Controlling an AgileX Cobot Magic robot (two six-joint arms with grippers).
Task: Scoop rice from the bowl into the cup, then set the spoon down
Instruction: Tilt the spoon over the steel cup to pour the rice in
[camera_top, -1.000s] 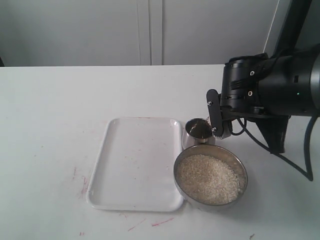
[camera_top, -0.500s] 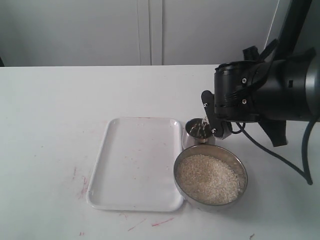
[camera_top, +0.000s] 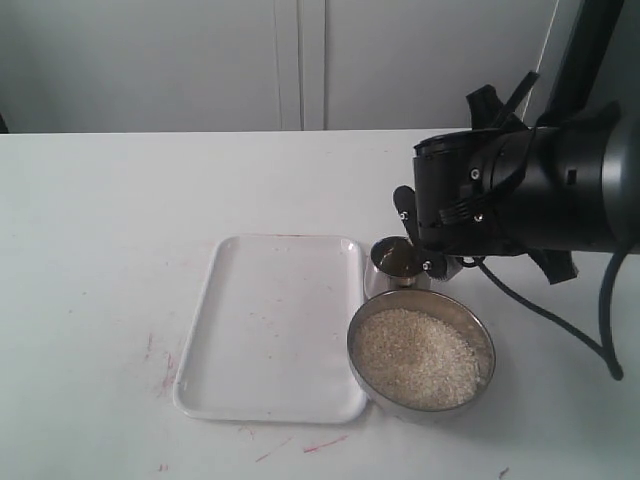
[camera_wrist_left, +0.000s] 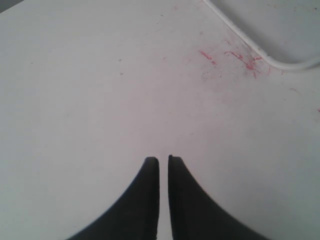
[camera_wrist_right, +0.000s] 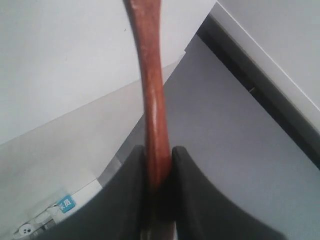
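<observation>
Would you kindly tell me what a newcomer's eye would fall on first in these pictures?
The bulky black right arm fills the exterior view's right side, close by the small shiny steel cup; the wrist view shows its right gripper clamped on the reddish-brown wooden spoon. Nearer the camera sits the wide steel bowl full of off-white rice, beside a white rectangular tray.

I see a white rectangular tray (camera_top: 270, 330) lying flat on the white bench (camera_top: 90, 220), with red smudges (camera_top: 160, 372) on the bench surface just beside its near left corner and a pale panelled wall (camera_top: 150, 60) behind.
</observation>
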